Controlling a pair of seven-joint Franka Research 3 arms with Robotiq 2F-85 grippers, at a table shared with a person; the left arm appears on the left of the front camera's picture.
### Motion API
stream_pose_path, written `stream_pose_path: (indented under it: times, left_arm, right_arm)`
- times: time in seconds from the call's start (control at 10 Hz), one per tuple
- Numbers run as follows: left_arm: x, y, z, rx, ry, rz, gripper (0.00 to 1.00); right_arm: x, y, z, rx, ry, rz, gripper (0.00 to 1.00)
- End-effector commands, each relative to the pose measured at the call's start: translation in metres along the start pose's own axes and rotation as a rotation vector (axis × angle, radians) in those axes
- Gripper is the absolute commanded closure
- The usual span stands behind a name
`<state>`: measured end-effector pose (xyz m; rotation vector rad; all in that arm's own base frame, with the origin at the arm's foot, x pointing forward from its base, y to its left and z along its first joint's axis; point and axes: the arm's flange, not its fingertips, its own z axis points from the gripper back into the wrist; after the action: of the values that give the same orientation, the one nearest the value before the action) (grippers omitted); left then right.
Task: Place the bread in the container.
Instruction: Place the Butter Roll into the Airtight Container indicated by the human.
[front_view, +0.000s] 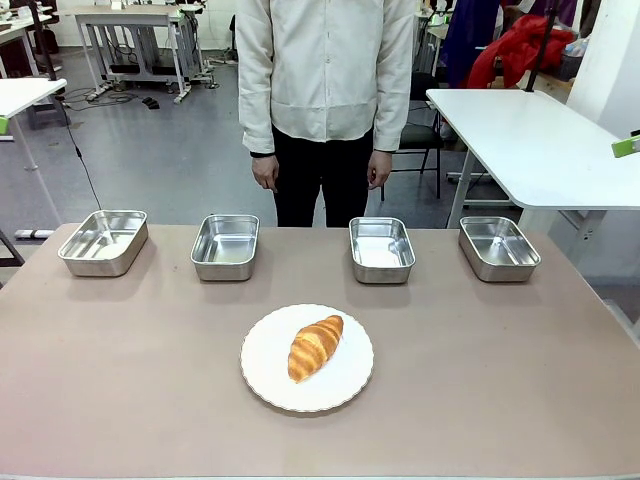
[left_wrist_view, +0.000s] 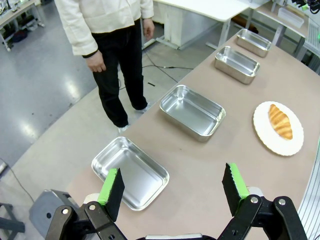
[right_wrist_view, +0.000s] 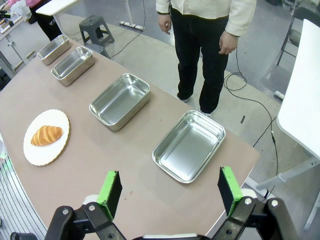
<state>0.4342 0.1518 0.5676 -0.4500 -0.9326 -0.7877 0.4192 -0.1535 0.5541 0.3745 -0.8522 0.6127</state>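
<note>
— Four steel trays are counted along the far edge of the table (front_view: 500, 380); what is held in them?
— Bare, shiny metal is seen in each. Taken from the plate (front_view: 345, 385), the first tray (front_view: 103, 241) is found at ten o'clock, the second tray (front_view: 225, 246) at eleven, the third tray (front_view: 381, 249) at one, and the fourth tray (front_view: 498, 247) at two; all are set apart from one another, and which one is meant for the task cannot be told.
— How is the bread described?
— The bread (front_view: 315, 347) is seen as a golden-brown crescent, ridged across, with paler bands between glossy ridges; it is laid about the middle of the round white plate, on the near side of the trays.
— And its long axis?
— In the front view it is run from seven o'clock to one o'clock.
— The pincers?
— The left gripper (left_wrist_view: 172, 185) is held spread wide above the table by the first tray; the right gripper (right_wrist_view: 169, 190) is spread likewise by the fourth tray; both are kept well apart from the bread.
</note>
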Motion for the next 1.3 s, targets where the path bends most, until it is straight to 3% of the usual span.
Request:
stream_pose_path:
  times: [0.0,1.2]
  left_arm:
    - [0.0014,-0.0012,0.0017,0.003,-0.013,0.000,0.00]
    - [0.0014,-0.0012,0.0017,0.003,-0.013,0.000,0.00]
  right_arm:
    - [-0.0008,-0.0006,-0.0005,0.006,-0.011,0.004,0.00]
    - [-0.0008,-0.0006,-0.0005,0.006,-0.011,0.004,0.00]
